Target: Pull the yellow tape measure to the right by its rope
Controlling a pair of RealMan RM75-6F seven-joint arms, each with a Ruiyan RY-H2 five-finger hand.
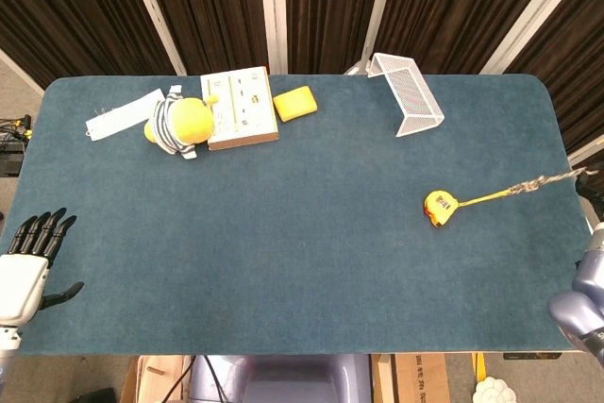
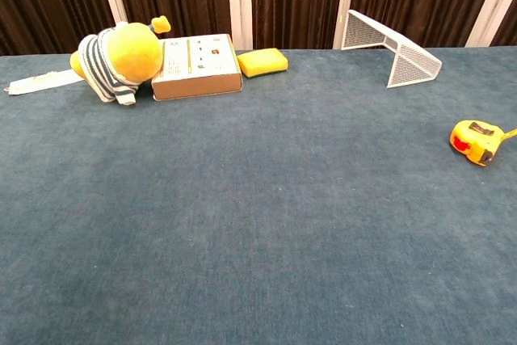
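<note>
The yellow tape measure (image 1: 439,207) lies on the blue table (image 1: 302,271) near its right side; in the chest view the tape measure (image 2: 475,140) sits at the far right. Its yellow strap and braided rope (image 1: 528,185) run taut to the right, up to the frame's edge. Only a dark sliver of my right hand (image 1: 598,193) shows there, where the rope ends, and it holds the rope. My left hand (image 1: 28,252) hovers over the table's front left corner, fingers apart and holding nothing.
A white wire rack (image 1: 406,93) stands at the back right. At the back left are a yellow sponge (image 1: 294,103), a flat box (image 1: 240,107), a yellow plush toy (image 1: 179,125) and a white label (image 1: 121,119).
</note>
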